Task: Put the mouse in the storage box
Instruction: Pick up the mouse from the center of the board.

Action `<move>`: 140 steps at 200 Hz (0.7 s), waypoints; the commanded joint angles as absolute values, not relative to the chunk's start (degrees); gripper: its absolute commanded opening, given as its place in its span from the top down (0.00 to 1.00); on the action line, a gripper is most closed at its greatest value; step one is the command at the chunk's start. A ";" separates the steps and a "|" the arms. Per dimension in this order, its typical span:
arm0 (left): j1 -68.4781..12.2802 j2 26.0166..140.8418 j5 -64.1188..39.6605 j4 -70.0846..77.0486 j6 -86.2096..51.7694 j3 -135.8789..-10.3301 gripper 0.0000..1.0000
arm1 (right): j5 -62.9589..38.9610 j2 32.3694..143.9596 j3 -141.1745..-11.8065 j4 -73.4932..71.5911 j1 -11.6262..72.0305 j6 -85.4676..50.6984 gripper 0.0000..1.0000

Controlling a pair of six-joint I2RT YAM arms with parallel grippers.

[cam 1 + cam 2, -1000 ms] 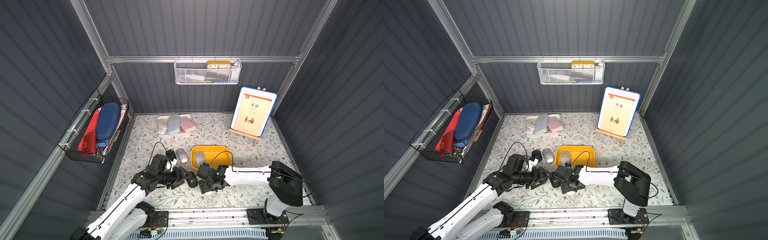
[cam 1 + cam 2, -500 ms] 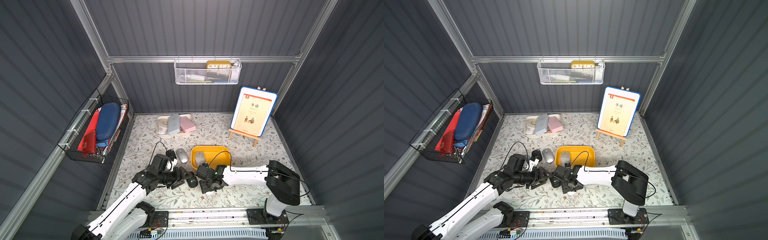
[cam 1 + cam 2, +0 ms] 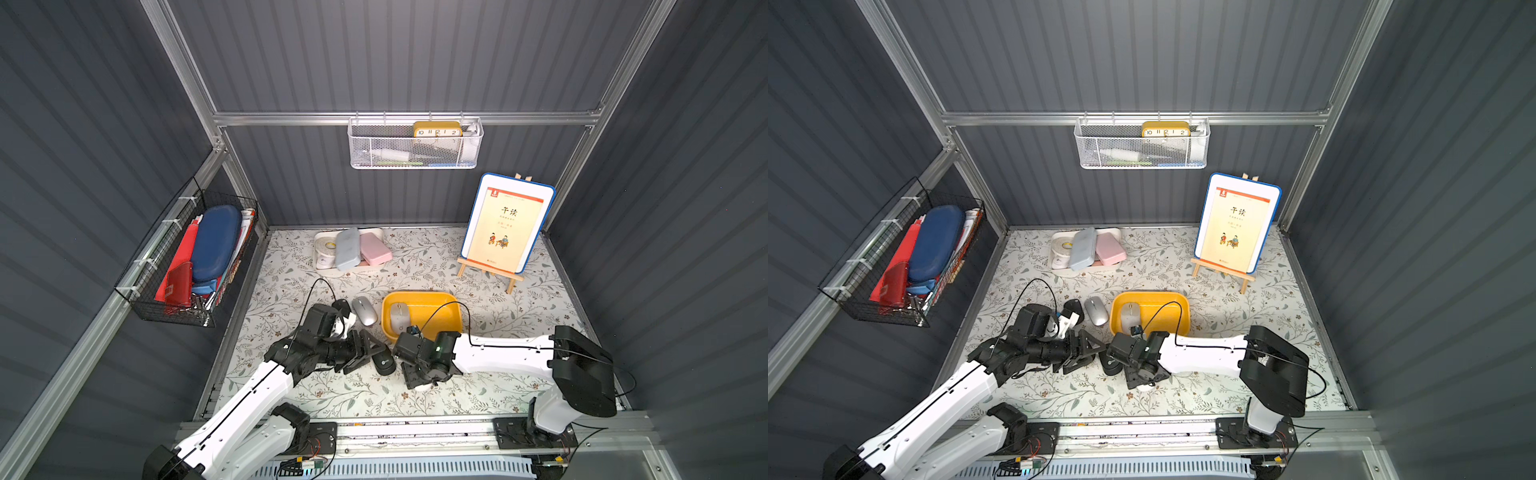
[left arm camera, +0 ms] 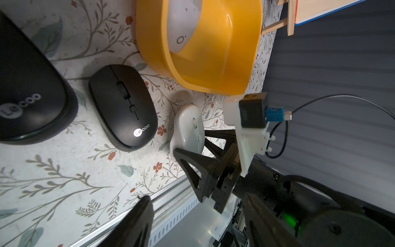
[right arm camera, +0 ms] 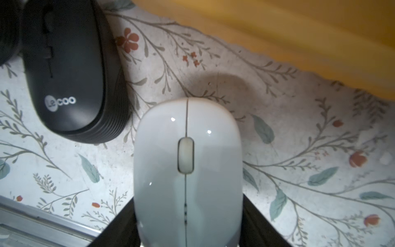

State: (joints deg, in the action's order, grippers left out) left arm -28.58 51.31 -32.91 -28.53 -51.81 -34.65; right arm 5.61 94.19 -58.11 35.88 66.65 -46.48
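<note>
Near the desk's front edge the white mouse [image 5: 188, 171] is clamped across its width in the right gripper [image 4: 192, 144] — nose and long axis aimed at the storage box [image 3: 428, 296] just beyond, toward the back edge — while the left gripper [image 3: 363, 353] alongside has its jaws apart, empty.

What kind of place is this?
Likely a robot test booth dressed as a desk: grey panelled walls, two arms on a front rail, a wire basket of cases, computer mice on a flowered mat.
</note>
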 commanded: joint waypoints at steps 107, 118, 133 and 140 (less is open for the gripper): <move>-28.92 59.16 -30.10 -29.74 -45.98 -45.30 0.29 | 16.54 86.02 -71.72 48.99 63.03 -40.81 0.34; -28.85 62.30 -29.94 -29.21 -44.61 -47.98 0.29 | 15.32 86.00 -71.66 48.01 59.98 -38.91 0.34; -28.63 67.41 -29.65 -29.03 -41.99 -51.93 0.29 | 12.74 86.63 -71.22 45.83 55.07 -36.05 0.34; -28.46 69.45 -29.91 -28.75 -41.03 -53.57 0.29 | 11.30 87.28 -71.41 45.23 53.08 -34.70 0.34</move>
State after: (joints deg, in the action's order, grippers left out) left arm -28.58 64.12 -29.98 -30.52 -46.52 -48.58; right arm 13.02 86.17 -70.96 45.54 58.72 -40.42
